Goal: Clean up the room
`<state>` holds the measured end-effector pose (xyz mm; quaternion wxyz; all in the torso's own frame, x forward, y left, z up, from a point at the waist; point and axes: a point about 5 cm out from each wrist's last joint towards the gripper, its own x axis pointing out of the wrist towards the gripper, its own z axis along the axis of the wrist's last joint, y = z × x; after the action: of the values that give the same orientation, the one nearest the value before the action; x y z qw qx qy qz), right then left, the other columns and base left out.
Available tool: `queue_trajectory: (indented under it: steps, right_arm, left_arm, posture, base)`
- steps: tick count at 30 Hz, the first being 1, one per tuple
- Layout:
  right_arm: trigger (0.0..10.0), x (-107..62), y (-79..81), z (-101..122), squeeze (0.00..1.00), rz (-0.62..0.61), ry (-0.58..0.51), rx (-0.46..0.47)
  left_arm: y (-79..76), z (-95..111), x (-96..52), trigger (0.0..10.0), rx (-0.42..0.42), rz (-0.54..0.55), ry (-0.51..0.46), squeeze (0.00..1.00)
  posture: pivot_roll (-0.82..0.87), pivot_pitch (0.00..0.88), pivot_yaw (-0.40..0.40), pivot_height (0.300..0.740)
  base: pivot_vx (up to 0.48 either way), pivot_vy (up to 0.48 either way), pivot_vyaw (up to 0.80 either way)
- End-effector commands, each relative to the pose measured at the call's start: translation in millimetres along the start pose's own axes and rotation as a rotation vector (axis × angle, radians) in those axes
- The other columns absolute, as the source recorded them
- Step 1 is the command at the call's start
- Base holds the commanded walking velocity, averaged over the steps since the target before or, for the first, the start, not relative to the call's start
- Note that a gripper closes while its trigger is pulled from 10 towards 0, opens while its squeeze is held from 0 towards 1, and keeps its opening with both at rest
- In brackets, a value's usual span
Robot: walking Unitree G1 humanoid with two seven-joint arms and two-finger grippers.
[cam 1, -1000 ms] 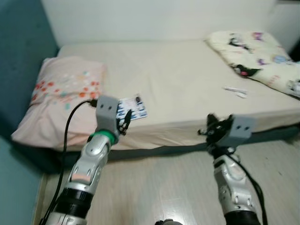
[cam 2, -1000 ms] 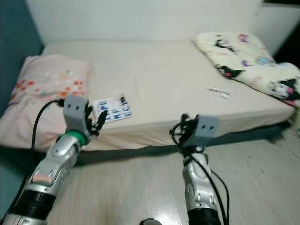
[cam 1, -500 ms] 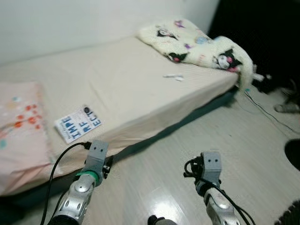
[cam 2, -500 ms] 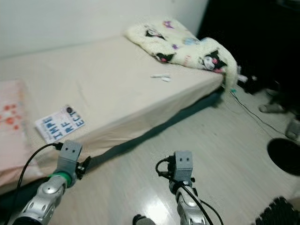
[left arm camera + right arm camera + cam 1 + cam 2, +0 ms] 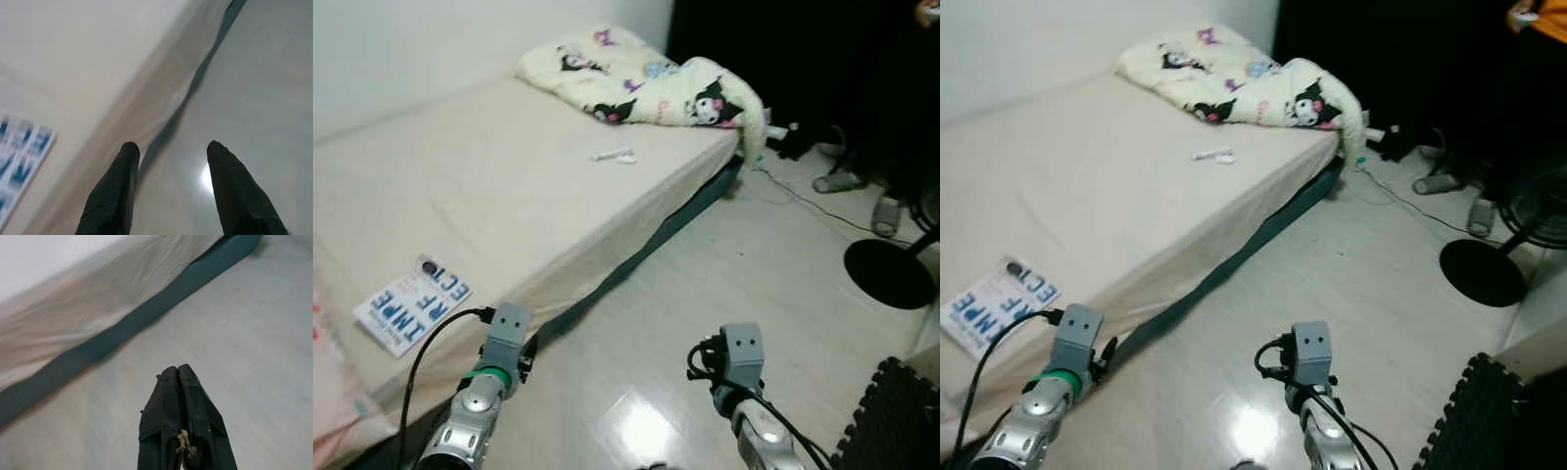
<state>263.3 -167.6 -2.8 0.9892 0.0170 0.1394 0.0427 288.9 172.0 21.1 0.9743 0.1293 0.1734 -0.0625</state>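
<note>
A book (image 5: 411, 305) with blue letters on its cover lies on the cream bed (image 5: 509, 196), near the bed's edge at my left. A small white item (image 5: 613, 155) rests further along the sheet. At the far end lies a crumpled cartoon-print blanket (image 5: 646, 83). My left gripper (image 5: 171, 149) is open and holds nothing, low beside the bed's edge over the floor. My right gripper (image 5: 178, 369) is shut with nothing in it, above the pale floor near the bed's blue base (image 5: 127, 323).
A fan's black round base (image 5: 891, 274) stands on the floor at the right. A black foam mat (image 5: 901, 421) lies at the lower right. Slippers (image 5: 842, 181) and a thin cable (image 5: 803, 201) lie past the bed's foot. Someone in orange (image 5: 1540, 15) stands at the top right.
The camera has swung right, from the pillow end to the foot of the bed and the floor. Both arms have sunk from the mattress edge to low over the floor.
</note>
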Motion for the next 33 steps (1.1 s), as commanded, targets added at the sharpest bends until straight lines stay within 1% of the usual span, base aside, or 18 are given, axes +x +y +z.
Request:
queue_trajectory:
  steps: [1, 4, 13, 33]
  right_arm:
    - [10.0, -1.5, -1.2, -2, 0.0, -0.016, -0.002, 0.021]
    - [10.0, 0.6, -4.9, 3, 0.0, -0.028, -0.027, 0.025]
    - [10.0, 2.8, -10.0, 8, 0.0, -0.047, -0.056, 0.032]
    - [10.0, 3.4, -12.4, 10, 0.0, -0.06, -0.074, 0.036]
  left_arm:
    - [0.9, -12, -5.1, 10.0, 0.001, 0.004, 0.031, 0.0]
    - [-0.5, -8, -2.9, 10.0, -0.007, -0.001, 0.014, 0.0]
    - [-2.6, -2, 2.2, 10.0, -0.017, 0.0, -0.011, 0.0]
    - [-4.7, 3, 5.9, 10.0, -0.024, -0.003, -0.034, 0.0]
  posture:
    - [-0.04, 0.015, 0.044, 0.74]
    - [-0.05, 0.018, 0.044, 0.74]
    - [-0.05, 0.019, 0.045, 0.74]
    - [-0.05, 0.025, 0.047, 0.74]
  base:
    - [0.0, 0.0, -0.74]
    - [0.0, 0.0, -0.74]
    - [0.0, 0.0, -0.74]
    - [0.0, 0.0, -0.74]
